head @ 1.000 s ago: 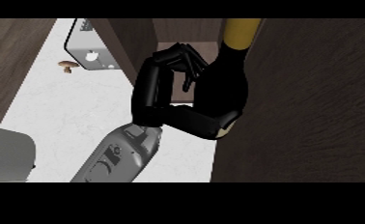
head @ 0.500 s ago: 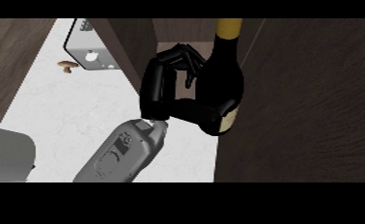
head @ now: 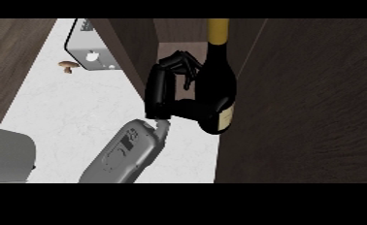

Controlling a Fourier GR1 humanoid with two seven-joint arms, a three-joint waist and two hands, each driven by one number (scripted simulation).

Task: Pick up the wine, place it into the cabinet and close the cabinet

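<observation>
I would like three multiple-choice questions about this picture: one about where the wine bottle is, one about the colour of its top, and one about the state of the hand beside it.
1. Where is the wine bottle?
A. lying flat on the white counter
B. at the cabinet's opening, between its dark panels
C. standing on the grey appliance

2. What colour is the foil on the bottle's neck?
A. yellow
B. red
C. green

3. What is the black hand doing?
A. lying flat on the counter
B. pointing at the small brown object
C. curling its fingers beside the bottle

Answers: 1 B, the dark cabinet frames the bottle. 2 A, the neck is yellow. 3 C, fingers bend at the bottle's side.
</observation>
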